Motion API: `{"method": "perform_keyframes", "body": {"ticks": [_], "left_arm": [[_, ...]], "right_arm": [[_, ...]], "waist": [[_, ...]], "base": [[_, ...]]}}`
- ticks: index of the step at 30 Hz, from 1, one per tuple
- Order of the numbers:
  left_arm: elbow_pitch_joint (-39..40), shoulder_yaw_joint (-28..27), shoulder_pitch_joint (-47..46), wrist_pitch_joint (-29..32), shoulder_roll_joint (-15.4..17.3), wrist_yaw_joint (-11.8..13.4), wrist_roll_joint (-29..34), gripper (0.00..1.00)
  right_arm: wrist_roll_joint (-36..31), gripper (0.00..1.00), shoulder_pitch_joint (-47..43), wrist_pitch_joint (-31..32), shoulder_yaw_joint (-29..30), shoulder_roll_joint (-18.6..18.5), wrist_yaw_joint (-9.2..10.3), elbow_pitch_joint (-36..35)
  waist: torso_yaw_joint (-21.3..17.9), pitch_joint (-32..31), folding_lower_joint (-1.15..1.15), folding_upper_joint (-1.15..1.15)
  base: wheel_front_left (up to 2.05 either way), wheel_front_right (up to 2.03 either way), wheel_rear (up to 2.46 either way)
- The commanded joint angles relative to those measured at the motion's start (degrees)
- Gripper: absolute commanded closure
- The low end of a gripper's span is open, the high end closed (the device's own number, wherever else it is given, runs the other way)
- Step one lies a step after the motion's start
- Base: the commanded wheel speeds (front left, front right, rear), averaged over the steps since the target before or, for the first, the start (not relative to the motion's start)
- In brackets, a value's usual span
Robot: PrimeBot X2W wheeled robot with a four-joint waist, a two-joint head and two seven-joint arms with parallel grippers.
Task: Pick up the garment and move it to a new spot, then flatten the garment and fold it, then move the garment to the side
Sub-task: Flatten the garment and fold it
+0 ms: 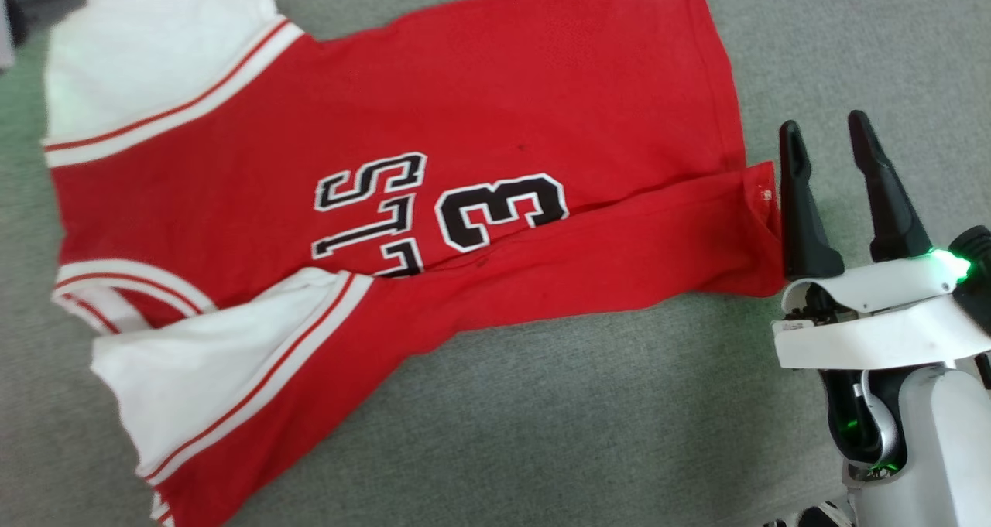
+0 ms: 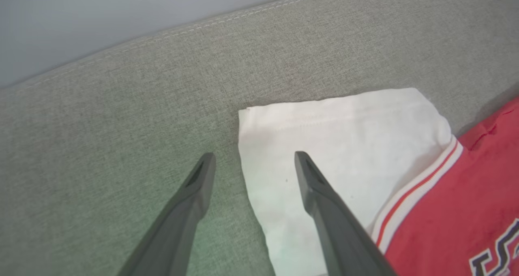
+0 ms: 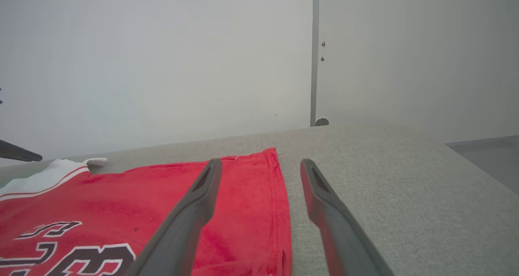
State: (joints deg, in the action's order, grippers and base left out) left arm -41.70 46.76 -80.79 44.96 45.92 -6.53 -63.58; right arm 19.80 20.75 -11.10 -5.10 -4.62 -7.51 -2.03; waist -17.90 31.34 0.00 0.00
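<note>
Across the grey cushion (image 1: 619, 403), the jersey (image 1: 480, 101) lies spread out, red, with its near long edge folded over so that it partly covers the black lettering. At the jersey's hem end, my right claw (image 1: 824, 121) stands with fingers apart, holding nothing; one finger is above the red cloth, the other above bare cushion. At the jersey's opposite end, over the far white sleeve (image 2: 344, 130), my left claw (image 2: 254, 155) is likewise spread and empty. It straddles the sleeve's edge, one finger over white fabric and one over cushion.
</note>
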Motion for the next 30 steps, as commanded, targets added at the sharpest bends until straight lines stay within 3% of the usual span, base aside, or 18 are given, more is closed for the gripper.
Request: {"method": "perform_keyframes", "body": {"ticks": [1, 12, 13, 14, 15, 16, 17, 25, 30], "left_arm": [[-0.34, 0.3, -1.2, 1.9, 0.2, -0.22, -0.42, 0.0], [-2.02, 2.74, -2.82, 5.04, -0.58, -0.6, 0.86, 0.0], [-2.05, 2.94, -2.64, 5.11, -0.73, -0.69, 0.74, 0.25], [-2.1, 2.96, -2.3, 5.41, -0.95, -0.78, 0.1, 0.58], [-2.16, 2.97, -2.15, 5.52, -1.06, -0.84, -0.12, 0.73], [-2.18, 3.09, -2.0, 5.61, -1.15, -0.87, -0.36, 0.95], [-2.1, 3.14, -1.78, 5.88, -1.36, -0.92, -0.82, 1.0], [-0.6, 3.47, -3.89, 4.28, -1.81, -0.98, -0.8, 1.0], [1.29, 4.06, -5.46, 3.95, -3.02, -1.02, -1.42, 1.0]], "right_arm": [[0.22, 0.0, 0.11, -0.25, -0.42, 0.4, 0.03, -0.01], [1.02, 0.0, 1.02, -0.5, -1.48, 0.81, 0.03, -0.03], [1.07, 0.0, 1.09, -0.39, -1.47, 0.85, 0.03, -0.04], [1.15, 0.0, 1.15, -0.26, -1.43, 0.87, 0.03, -0.06], [1.27, 0.0, 1.24, -0.08, -1.56, 0.86, 0.03, -0.12], [1.29, 0.0, 1.38, 0.26, -1.71, 0.78, 0.03, -0.21], [1.31, 0.0, 1.61, 0.55, -1.82, 0.54, 0.03, -0.3], [3.1, 0.0, 11.58, 11.18, -3.09, -4.42, 0.03, -2.49], [5.91, 0.0, 23.59, 26.48, -2.77, -9.03, 0.03, 2.77]], "waist": [[-1.83, 1.99, 0.0, 0.0], [-2.51, 4.27, 0.0, 0.0], [-2.44, 4.29, 0.0, 0.0], [-2.35, 4.25, 0.0, 0.0], [-2.24, 4.2, 0.0, 0.0], [-2.12, 4.15, 0.0, 0.0], [-1.95, 4.1, 0.0, 0.0], [-0.83, 4.66, 0.0, 0.0], [0.89, 5.31, 0.0, 0.0]], "base": [[0.0, 0.0, 0.0], [0.0, 0.0, 0.0], [0.0, 0.0, 0.0], [0.0, 0.0, 0.0], [0.0, 0.0, 0.0], [0.0, 0.0, 0.0], [0.0, 0.0, 0.0], [0.0, 0.0, 0.0], [0.0, 0.0, 0.0]]}}
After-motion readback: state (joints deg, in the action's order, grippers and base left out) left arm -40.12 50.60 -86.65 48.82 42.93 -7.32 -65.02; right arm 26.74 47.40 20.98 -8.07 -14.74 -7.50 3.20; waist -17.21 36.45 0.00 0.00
